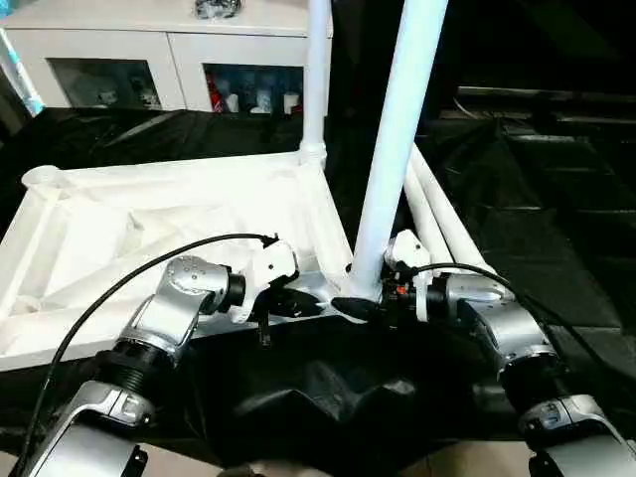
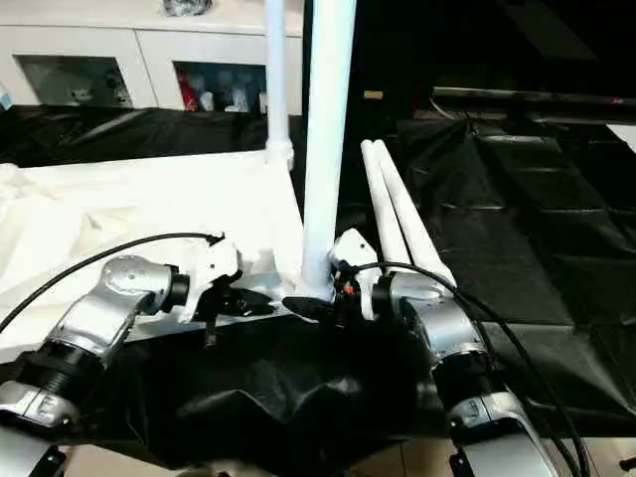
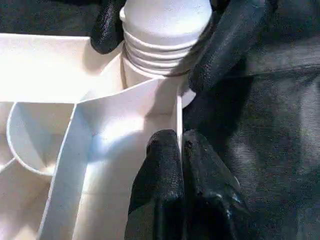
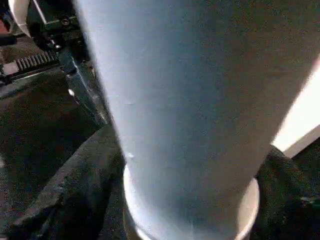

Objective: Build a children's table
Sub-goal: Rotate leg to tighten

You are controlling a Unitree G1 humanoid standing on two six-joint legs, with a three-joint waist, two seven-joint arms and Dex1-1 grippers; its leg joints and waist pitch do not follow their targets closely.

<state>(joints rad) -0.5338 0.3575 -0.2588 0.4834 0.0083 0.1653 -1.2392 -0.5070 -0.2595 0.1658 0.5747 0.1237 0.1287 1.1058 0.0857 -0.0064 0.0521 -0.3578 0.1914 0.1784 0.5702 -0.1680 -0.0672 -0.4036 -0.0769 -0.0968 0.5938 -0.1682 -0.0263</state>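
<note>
The white tabletop (image 1: 149,219) lies upside down on black cloth, ribs facing up. One white leg (image 1: 317,79) stands upright in its far right corner socket. A second leg (image 1: 393,149) rises from the near right corner, its threaded end (image 3: 165,30) sitting at the socket. My right gripper (image 1: 366,300) is closing around the base of this leg, with one black finger on each side. My left gripper (image 3: 180,150) is shut on the thin rim wall of the tabletop just beside that corner. Two more legs (image 1: 452,224) lie side by side on the cloth to the right.
A white cabinet (image 1: 169,60) with glass doors stands behind the tabletop. Crumpled black cloth (image 1: 328,388) covers the work table in front of and to the right of the work. Black cables run along both forearms.
</note>
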